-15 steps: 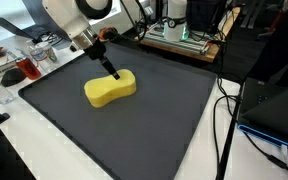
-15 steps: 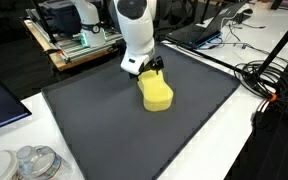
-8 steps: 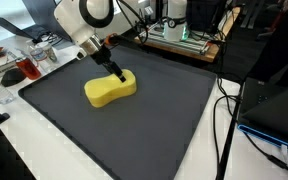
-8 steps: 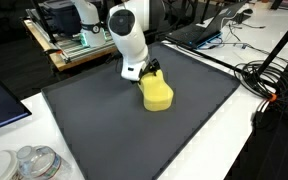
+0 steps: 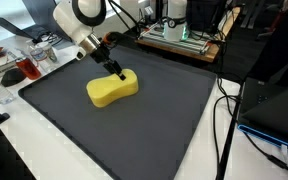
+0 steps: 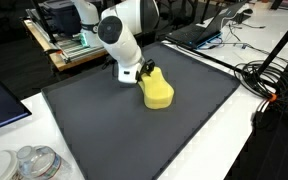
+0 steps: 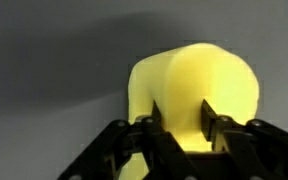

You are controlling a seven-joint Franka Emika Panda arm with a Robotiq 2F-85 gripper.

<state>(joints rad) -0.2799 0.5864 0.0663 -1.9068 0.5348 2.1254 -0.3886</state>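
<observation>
A yellow sponge [image 5: 112,90] [image 6: 157,93] lies on a dark grey mat [image 5: 144,135] [image 6: 114,130]. The gripper [image 5: 117,72] [image 6: 149,70] reaches down at a slant onto the sponge's far end. In the wrist view the gripper [image 7: 181,125] has both black fingers pressed into the sponge [image 7: 194,80], with a strip of yellow foam pinched between them. The foam bulges out wider than the fingers on both sides. The sponge still rests on the mat.
Glass jars [image 6: 34,163] stand at the near corner in an exterior view. A red cup and food containers [image 5: 22,68] sit beside the mat. A laptop [image 5: 274,105], cables [image 6: 269,85] and a wooden equipment frame [image 5: 179,40] border the mat.
The jaws have narrowed from wide open onto the sponge's far end. The arm's wrist has swung lower and sideways, and the sponge has been nudged slightly.
</observation>
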